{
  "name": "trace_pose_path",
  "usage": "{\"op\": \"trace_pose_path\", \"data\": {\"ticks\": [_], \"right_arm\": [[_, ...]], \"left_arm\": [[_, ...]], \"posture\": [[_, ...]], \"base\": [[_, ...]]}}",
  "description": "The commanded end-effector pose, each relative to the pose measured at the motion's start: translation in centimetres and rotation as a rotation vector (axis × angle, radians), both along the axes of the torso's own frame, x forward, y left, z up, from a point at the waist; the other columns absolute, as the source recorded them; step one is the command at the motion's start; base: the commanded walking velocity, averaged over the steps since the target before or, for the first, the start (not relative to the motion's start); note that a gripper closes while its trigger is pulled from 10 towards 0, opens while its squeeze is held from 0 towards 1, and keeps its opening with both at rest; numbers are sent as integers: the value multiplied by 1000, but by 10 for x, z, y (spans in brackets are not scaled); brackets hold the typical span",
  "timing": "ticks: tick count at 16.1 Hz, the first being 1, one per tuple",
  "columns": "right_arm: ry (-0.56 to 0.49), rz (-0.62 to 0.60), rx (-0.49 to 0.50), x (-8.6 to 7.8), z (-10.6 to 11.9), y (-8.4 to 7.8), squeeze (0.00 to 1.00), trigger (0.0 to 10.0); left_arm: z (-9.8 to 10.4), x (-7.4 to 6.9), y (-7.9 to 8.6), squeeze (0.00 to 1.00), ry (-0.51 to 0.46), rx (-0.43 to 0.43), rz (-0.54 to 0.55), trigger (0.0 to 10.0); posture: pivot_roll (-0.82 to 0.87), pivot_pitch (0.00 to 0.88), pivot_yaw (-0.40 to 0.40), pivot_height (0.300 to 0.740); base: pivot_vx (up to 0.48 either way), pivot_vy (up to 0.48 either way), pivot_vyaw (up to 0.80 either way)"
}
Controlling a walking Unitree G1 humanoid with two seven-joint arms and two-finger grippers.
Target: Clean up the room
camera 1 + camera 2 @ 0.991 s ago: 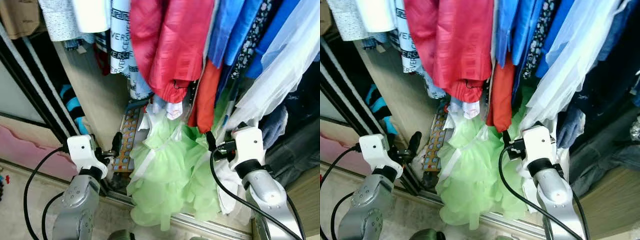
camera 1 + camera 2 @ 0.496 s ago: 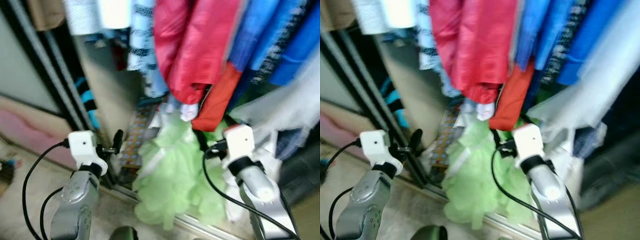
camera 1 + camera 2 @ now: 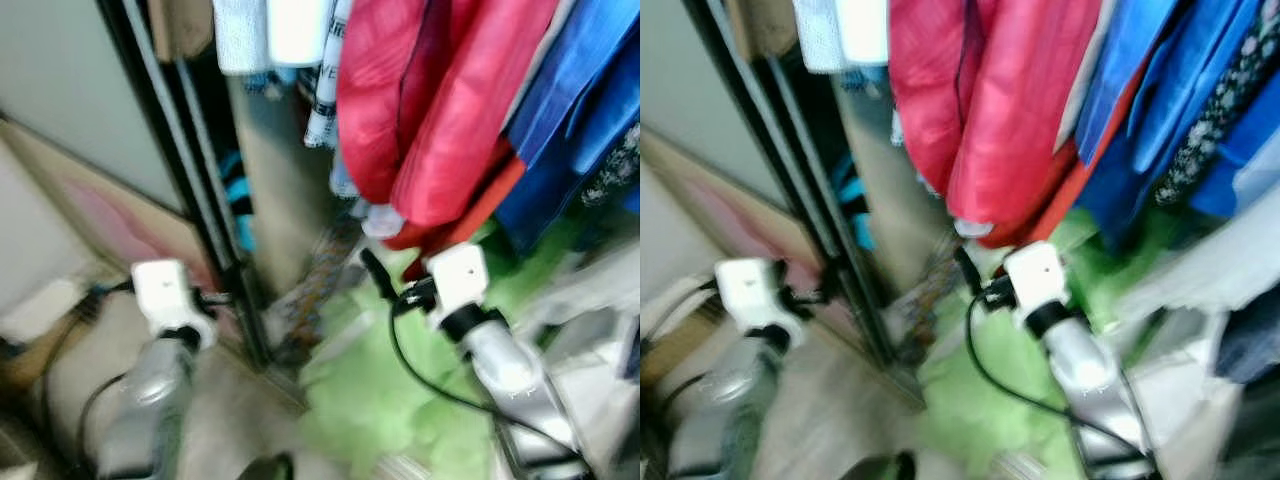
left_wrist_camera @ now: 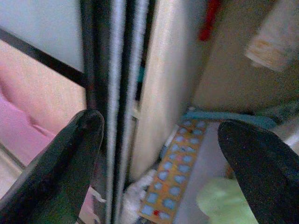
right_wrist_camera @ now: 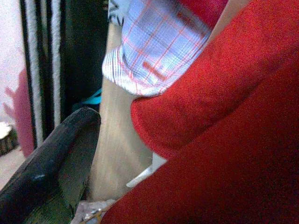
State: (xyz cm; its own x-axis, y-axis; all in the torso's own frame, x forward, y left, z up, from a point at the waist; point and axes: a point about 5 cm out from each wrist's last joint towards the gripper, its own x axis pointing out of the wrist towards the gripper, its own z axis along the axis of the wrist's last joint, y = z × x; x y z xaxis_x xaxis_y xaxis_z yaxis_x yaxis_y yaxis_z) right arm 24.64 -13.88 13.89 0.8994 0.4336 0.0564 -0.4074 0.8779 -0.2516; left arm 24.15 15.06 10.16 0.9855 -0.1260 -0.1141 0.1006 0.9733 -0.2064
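Note:
An open wardrobe holds hanging clothes: red garments (image 3: 430,120), blue ones (image 3: 575,100) and a white-and-black printed piece (image 3: 322,100). A heap of light green frilly fabric (image 3: 390,400) lies on the wardrobe floor. My right gripper (image 3: 378,278) is raised over the green heap, just under the red hems. In the right wrist view a red garment (image 5: 224,130) hangs close against it and hides one finger. The other finger (image 5: 56,163) stands wide to the side, so it is open. My left gripper (image 4: 161,123) is open and empty, facing the black sliding-door frame (image 4: 110,93).
A board patterned with blue squares (image 4: 175,186) leans low inside the wardrobe beside a beige side panel (image 4: 163,84). A checked light-blue cuff (image 5: 154,51) hangs by the red garment. Pink material (image 4: 28,130) lies left of the door frame. The head views are blurred.
The whole picture has swung so the wardrobe contents sit further right and the door frame is central: the camera moved. My left arm keeps much the same pose; my right gripper has moved and turned to the left.

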Motion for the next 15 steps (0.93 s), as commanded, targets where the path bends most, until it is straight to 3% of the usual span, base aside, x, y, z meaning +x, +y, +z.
{"op": "trace_pose_path", "data": {"ticks": [1,6,8,12,15], "right_arm": [[-12,16,13,0,5,3,0,10000],[10,-19,-6,-14,3,-15,0,10000],[0,7,14,-10,2,-8,0,10000],[44,7,69,0,-8,-3,0,10000],[108,-28,109,6,-23,-5,0,10000]], "left_arm": [[2,0,4,0,7,22,8,10000],[3,-7,12,0,26,79,58,10000],[9,1,10,0,-54,76,66,10000],[1,-3,11,0,12,96,95,10000],[-1,-6,17,0,-17,146,138,10000]], "posture": [[-95,0,33,740],[-121,0,42,740],[-126,0,41,740],[-98,0,22,740],[-62,0,8,740]], "base": [[0,0,800],[0,0,800],[0,0,800],[0,0,800],[0,0,800]]}}
